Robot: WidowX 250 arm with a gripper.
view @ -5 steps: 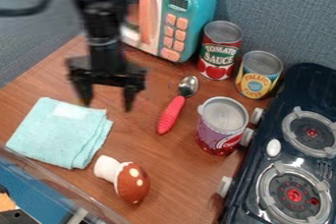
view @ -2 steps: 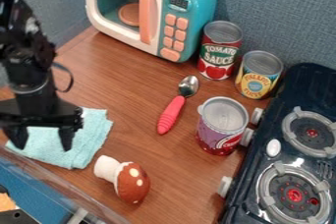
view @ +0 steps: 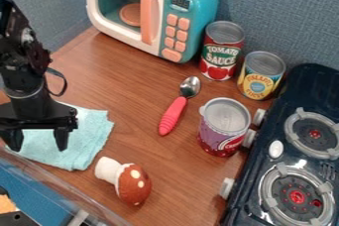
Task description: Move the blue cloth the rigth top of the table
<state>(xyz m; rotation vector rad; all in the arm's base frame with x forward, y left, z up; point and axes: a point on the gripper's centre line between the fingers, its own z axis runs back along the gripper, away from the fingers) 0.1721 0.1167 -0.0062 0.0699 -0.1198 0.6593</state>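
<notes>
Blue cloth [view: 91, 133]: pale aqua, matte, folded into a rough square, with stacked layers showing along its right-hand edge. It lies flat on the wooden worktop [view: 136, 121], at the left of the view, near the toy mushroom [view: 132, 183]. The pincer [view: 38, 148] overlies it, partly hiding it, with fingers spread apart.

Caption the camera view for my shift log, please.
Open claw over the blue cloth, with the toy mushroom beside the cloth and a pink-handled spoon farther right on the wooden table.
</notes>
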